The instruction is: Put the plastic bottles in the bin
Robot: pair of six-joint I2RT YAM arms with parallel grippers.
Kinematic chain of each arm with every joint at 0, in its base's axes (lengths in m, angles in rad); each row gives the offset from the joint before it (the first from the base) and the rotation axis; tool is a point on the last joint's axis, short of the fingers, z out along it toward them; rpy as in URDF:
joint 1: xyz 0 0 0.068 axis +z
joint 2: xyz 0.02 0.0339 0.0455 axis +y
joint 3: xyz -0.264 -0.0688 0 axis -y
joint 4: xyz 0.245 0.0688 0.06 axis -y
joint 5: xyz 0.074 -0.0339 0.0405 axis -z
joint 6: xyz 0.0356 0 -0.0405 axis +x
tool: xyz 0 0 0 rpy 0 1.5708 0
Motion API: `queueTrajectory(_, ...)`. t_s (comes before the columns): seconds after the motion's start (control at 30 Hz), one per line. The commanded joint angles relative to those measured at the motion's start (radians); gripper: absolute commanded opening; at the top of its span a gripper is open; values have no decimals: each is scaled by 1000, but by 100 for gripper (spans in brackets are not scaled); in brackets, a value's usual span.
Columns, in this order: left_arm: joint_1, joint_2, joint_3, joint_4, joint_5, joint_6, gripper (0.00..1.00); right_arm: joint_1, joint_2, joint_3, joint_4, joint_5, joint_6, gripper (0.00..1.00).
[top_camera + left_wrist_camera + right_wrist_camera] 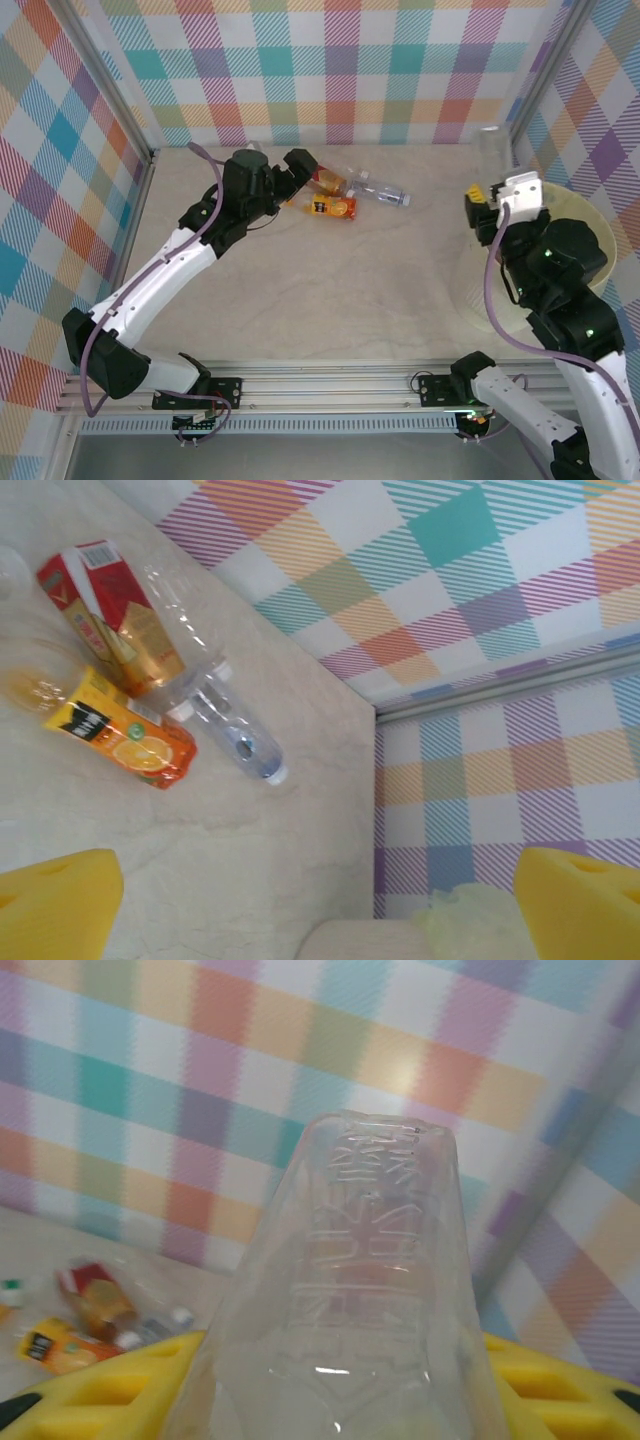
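Note:
At least four plastic bottles lie together at the back of the table, among them one with a red label [328, 180] [105, 610], one with an orange label [336, 207] [120, 738] and a clear bluish one [386, 193] [238, 738]. My left gripper [305, 172] [320, 910] hovers just left of them, open and holding nothing, with its yellow fingertips [55, 905] far apart. My right gripper [488, 205] [330, 1400] is shut on a clear unlabelled bottle [490, 150] [370, 1280]. It holds this bottle at the left rim of the bin [600, 235], a large pale yellow bucket on the right.
Checkered walls enclose the table on the back, left and right, with metal posts in the corners [150, 150]. The aluminium rail [330, 385] runs along the near edge. Bare beige tabletop [350, 290] lies between the bottles and the bin.

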Motion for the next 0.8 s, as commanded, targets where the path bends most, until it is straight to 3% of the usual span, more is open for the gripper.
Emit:
queueTrajectory(0.0,9,-16,-28,-35,-51,46,100,-10,-15,76,-198,225,72,30)
queueTrajectory(0.17,12,-16,-43,-55,-59,46,100,-10,-2,173,-398,346,159,30)
queueTrajectory(0.3,12,-11,-57,-54,-55,36,100,-10,51,198,-518,343,262,29)
queueTrajectory(0.43,12,-9,-71,-45,-47,29,100,-35,166,179,-530,332,283,29)
queueTrajectory(0.53,12,-16,-77,-54,-50,33,100,-178,195,176,-439,223,255,29)
queueTrajectory(0.7,17,-32,-99,-67,-76,44,100,-548,330,219,-501,-147,301,33)
queueTrajectory(0.77,20,-31,-100,-79,-81,43,100,-611,381,216,-514,-156,340,35)
